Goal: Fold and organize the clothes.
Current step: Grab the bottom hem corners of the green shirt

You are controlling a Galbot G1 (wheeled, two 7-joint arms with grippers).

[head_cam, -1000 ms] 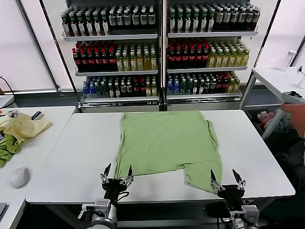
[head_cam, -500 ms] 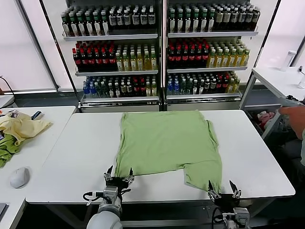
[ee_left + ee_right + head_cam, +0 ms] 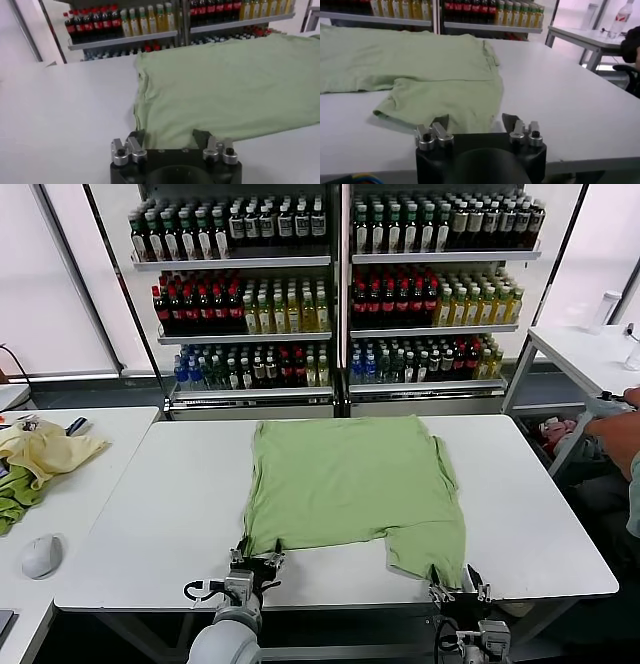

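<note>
The light sage-green T-shirt (image 3: 350,484) lies flat on the white table (image 3: 150,514), partly folded, with one sleeve section hanging toward the near right corner. No print shows on it. My left gripper (image 3: 256,559) is open at the shirt's near left corner, with its fingertips right at the hem (image 3: 170,137). My right gripper (image 3: 456,586) is open at the near right sleeve hem (image 3: 470,117), low at the table's front edge. Both grippers hold nothing.
A pale yellow garment (image 3: 45,449) and a darker green cloth (image 3: 15,494) lie on the left side table, with a white mouse (image 3: 40,554). Shelves of bottles (image 3: 330,294) stand behind. A person's arm (image 3: 620,434) shows at the right edge.
Both grippers have sunk lower at the shirt's near edge. The person's arm at the right is still there.
</note>
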